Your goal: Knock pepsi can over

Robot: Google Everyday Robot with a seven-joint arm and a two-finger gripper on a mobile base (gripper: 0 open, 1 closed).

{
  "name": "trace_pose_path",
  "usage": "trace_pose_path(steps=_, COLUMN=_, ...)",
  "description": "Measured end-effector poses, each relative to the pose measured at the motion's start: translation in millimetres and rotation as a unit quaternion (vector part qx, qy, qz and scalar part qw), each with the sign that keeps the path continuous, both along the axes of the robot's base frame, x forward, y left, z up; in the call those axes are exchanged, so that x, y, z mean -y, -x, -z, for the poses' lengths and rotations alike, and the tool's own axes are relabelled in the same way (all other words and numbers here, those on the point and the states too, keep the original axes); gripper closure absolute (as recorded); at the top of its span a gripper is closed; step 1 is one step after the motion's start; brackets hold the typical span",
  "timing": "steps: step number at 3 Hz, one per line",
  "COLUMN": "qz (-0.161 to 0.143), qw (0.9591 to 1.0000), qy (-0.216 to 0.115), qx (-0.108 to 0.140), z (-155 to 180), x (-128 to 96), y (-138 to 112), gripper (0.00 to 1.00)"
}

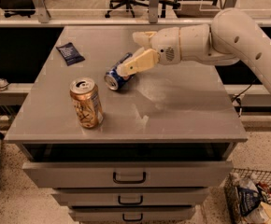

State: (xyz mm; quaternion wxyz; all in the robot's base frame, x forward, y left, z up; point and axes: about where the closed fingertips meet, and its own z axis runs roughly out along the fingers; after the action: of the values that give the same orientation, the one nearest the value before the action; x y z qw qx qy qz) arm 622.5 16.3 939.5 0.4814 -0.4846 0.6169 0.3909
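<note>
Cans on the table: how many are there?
2. The gold can stands upright near the table's front left. The pepsi can lies on its side mid-table, with the gripper right above it.

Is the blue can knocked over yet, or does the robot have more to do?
Done: the pepsi can lies on its side on the table, its silver top facing the front edge. In hand: the gripper is open right at the can and seems to touch it. Left: probably nothing but pulling the arm away. The gold can stands upright.
</note>
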Motion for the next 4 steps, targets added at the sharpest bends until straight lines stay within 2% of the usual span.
trace_pose_path(steps=1, qz=-0.009, qw=1.0, qy=-0.003, qx=-0.003, z=-5, x=-8, y=9, gripper=0.0)
trace_pose_path(steps=2, qz=0.0, qw=0.9999, qy=0.008, qx=0.009, z=-7, x=7, y=2, gripper=0.0)
trace_pose_path(steps=3, qz=0.025, qw=0.9984, qy=0.036, qx=0.037, z=-12, x=51, y=-17, gripper=0.0)
trace_pose_path(steps=4, qz=0.065, qw=0.9922, qy=0.073, qx=0.077, z=-26, x=110, y=-40, gripper=0.0)
